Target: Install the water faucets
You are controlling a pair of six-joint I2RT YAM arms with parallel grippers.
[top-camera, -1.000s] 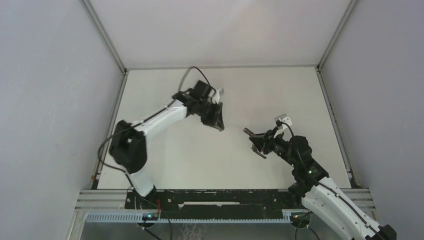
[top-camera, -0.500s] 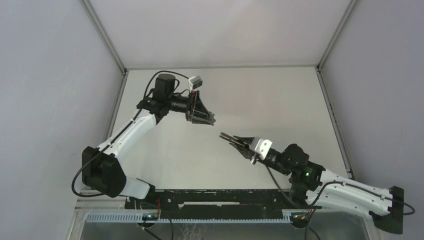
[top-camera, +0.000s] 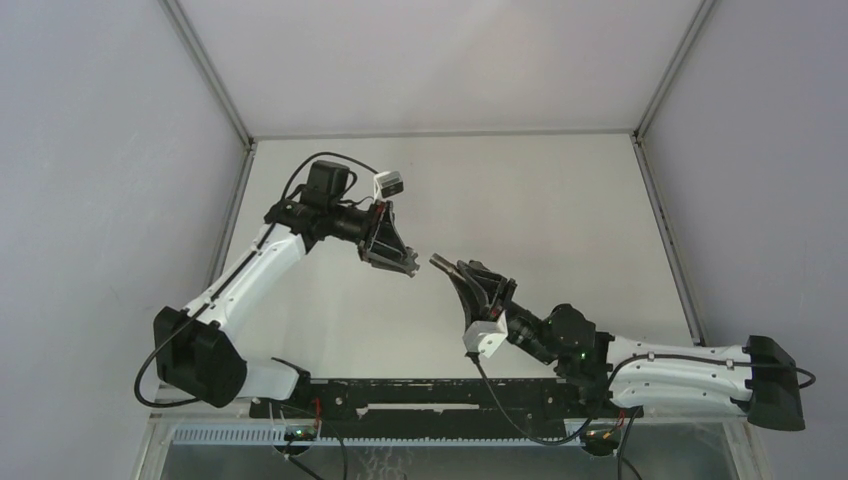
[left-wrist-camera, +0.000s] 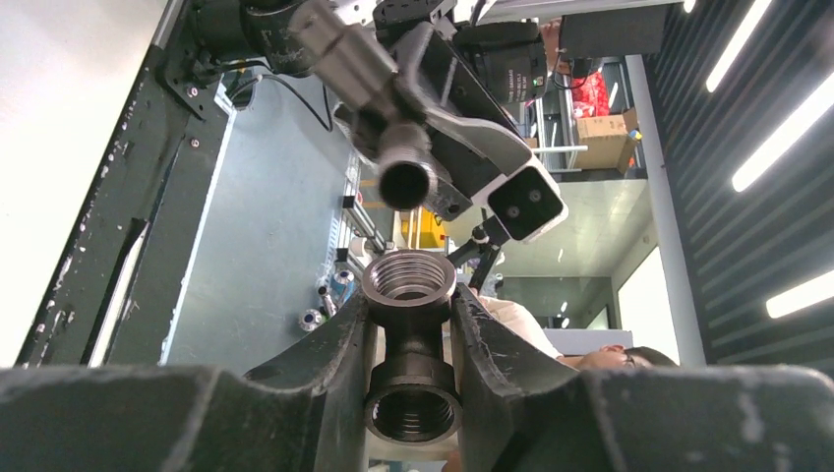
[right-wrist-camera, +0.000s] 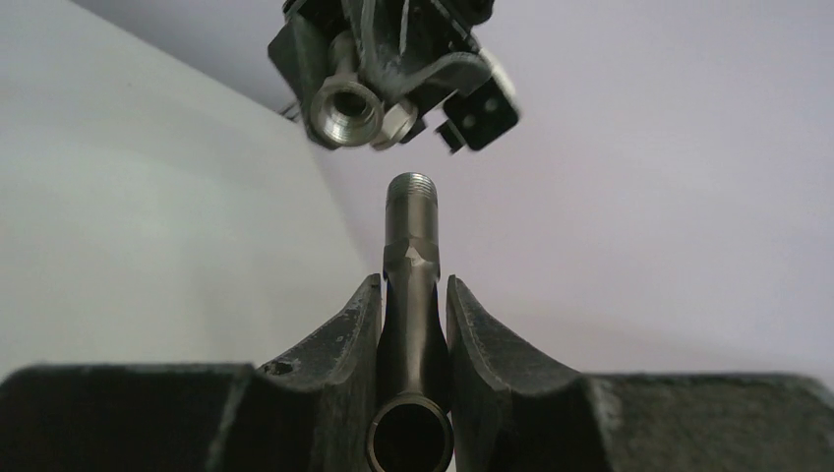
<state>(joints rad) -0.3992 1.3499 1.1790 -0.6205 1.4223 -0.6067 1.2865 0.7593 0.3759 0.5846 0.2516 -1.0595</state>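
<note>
One stem, one fitting, apart.

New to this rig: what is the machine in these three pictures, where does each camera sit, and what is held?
Two robot arms are bolted at the near edge of a pale table. The wide picture comes from a fixed camera above and behind them. The other two come from a camera on each wrist. The left gripper is shut on a short fitting with threaded openings. The right gripper is shut on a slim metal stem with a threaded tip. Both parts are held in the air, ends facing each other with a small gap between them; they are not joined yet.
</note>
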